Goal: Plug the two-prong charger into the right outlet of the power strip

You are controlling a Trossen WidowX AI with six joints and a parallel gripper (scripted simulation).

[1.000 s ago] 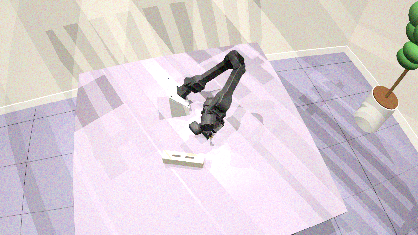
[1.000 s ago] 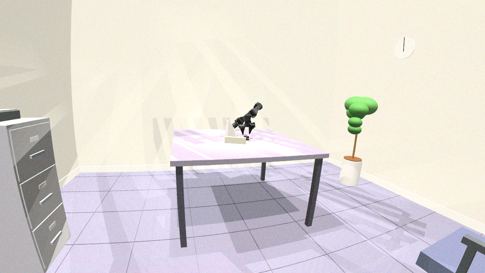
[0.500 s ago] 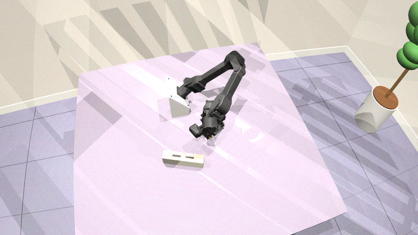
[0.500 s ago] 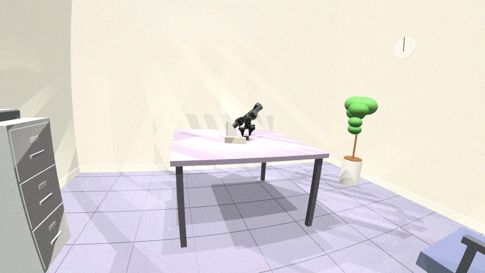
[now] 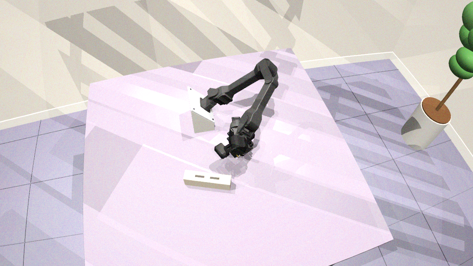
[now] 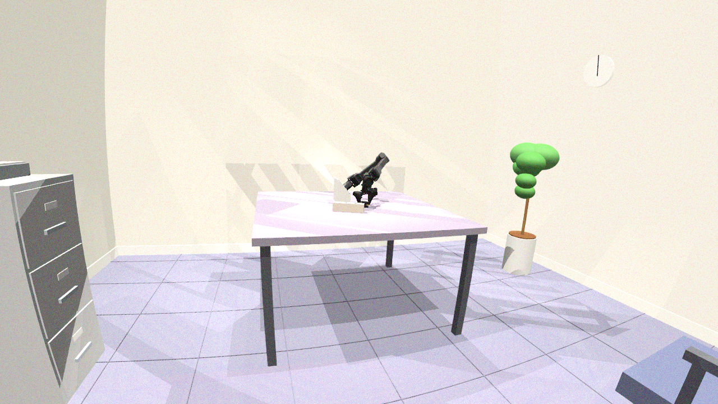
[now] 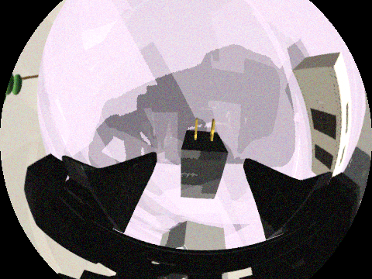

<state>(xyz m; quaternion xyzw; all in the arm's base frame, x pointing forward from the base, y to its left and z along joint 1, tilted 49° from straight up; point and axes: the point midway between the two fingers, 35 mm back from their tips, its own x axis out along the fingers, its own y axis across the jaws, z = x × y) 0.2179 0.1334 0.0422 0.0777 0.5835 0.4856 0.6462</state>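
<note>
Two claw (image 7: 201, 181) fingers straddle charger (image 7: 203, 170); untouched.

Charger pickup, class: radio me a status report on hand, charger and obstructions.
Hand open, empty, straddling charger. Charger lying on table, prongs pointing away, not yet gripped. Power strip close by, unobstructed.

The arm (image 5: 261, 95) rises from its mount, bends sharply at the elbow and slopes down toward the near side. Its gripper (image 7: 201, 173) points downward, low, fingers spread wide and holding nothing.
</note>
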